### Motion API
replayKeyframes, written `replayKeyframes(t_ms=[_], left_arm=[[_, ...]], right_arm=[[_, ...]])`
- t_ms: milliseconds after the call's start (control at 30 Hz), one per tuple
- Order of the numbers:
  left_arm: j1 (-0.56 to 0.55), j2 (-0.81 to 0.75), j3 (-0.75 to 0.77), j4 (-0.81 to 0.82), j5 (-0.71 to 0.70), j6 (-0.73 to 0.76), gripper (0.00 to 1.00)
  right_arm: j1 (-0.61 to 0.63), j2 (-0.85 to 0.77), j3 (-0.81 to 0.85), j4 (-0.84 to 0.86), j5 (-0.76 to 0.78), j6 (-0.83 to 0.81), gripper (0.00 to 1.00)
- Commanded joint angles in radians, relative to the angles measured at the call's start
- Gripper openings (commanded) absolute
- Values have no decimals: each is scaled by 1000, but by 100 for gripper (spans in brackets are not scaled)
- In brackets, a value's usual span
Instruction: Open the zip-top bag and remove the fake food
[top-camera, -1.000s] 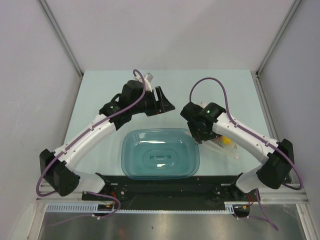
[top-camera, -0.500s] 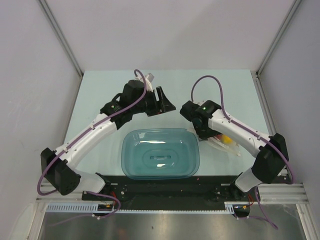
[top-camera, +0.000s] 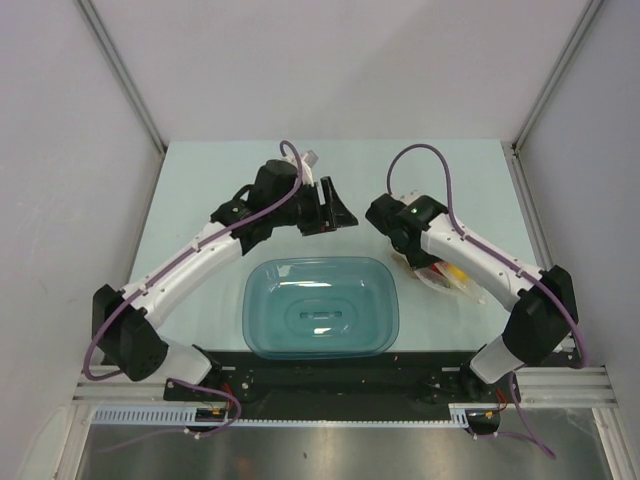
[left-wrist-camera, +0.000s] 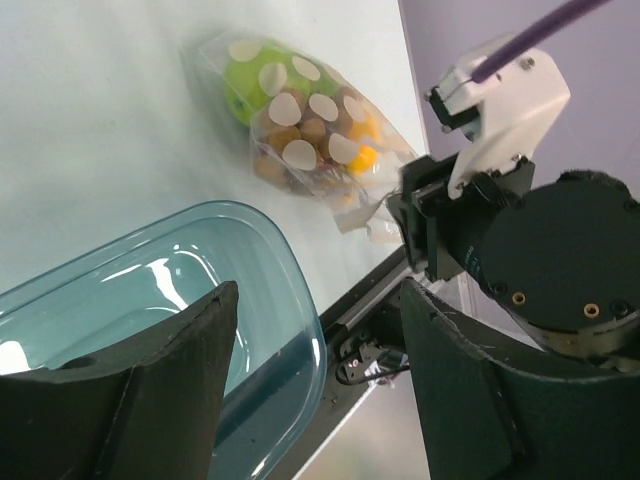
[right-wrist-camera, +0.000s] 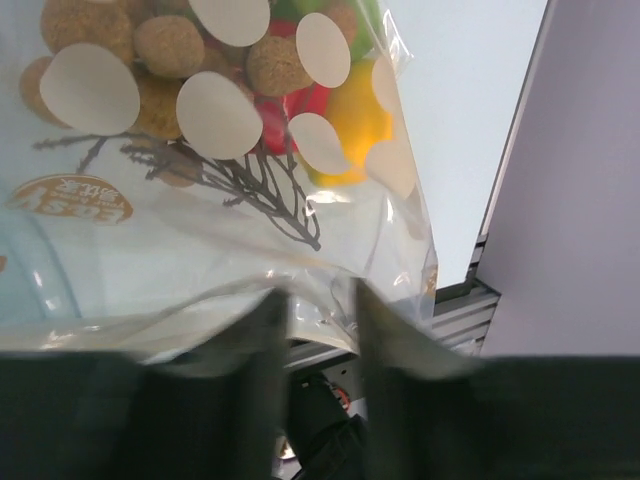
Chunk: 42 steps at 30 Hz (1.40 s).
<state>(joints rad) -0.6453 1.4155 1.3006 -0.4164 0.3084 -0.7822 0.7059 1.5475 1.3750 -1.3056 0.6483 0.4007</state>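
The zip-top bag (top-camera: 452, 278), clear with white dots, lies on the table right of the teal tub (top-camera: 250, 310). Through its plastic I see the fake food: orange-brown balls (right-wrist-camera: 160, 45), a red piece (right-wrist-camera: 300, 105), a yellow piece (right-wrist-camera: 355, 125) and a green fruit (left-wrist-camera: 245, 80). My right gripper (top-camera: 413, 260) is nearly closed on the bag's near edge (right-wrist-camera: 220, 200), and the film lies behind both fingers (right-wrist-camera: 268, 330). In the left wrist view the bag's corner (left-wrist-camera: 370, 215) runs into that gripper (left-wrist-camera: 425, 215). My left gripper (top-camera: 338, 212) is open and empty, hovering behind the tub.
The tub's rim (left-wrist-camera: 290, 270) lies just under my left gripper (left-wrist-camera: 318, 288). A black rail (top-camera: 330, 375) runs along the near edge. White walls close in the table on three sides.
My right gripper has moved back and slightly right, and the bag has slid with it away from the near edge. My left gripper has shifted a little to the right.
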Motion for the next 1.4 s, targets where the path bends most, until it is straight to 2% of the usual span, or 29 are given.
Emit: replayKeyframes(t_ms=[0,67,133,200,300,333,367,433,633,800,933,1167,1367], left_arm=[[-23,42,29,42,103,-15,70],[-46,48,23,44,97,-11,70],[-77,51,8,70,95,-35,69],[-105,63,11,93,93,-51,69],[-145,97,48,84,86,-48,68],[-152,103,57,79,84,-48,68],[-165,111,66,76,83,-45,68],[-177,129,92,73,84,-38,67],[-217,207,170,51,109,-17,69],[-258,312,304,2,115,27,81],[-292,414,431,-67,106,54,82],[-298,565,641,-180,37,116,84],[-297,655,732,-257,-25,141,75]], right_arm=[[-29,-13,-16,54,16,-39,48],[-58,-21,-30,77,-1,-52,57],[-80,-23,-39,91,-19,-60,59],[-108,-26,-47,109,-35,-79,57],[-143,-32,-36,131,-65,-109,41],[-152,-35,-28,132,-78,-112,18],[-163,-38,-10,128,-100,-115,9],[-187,-50,10,114,-128,-115,0],[-311,-127,104,79,-336,-94,0],[-401,-165,186,28,-449,-65,0],[-486,-220,158,31,-606,-19,0],[-555,-306,32,69,-751,27,0],[-608,-343,-16,89,-815,27,0]])
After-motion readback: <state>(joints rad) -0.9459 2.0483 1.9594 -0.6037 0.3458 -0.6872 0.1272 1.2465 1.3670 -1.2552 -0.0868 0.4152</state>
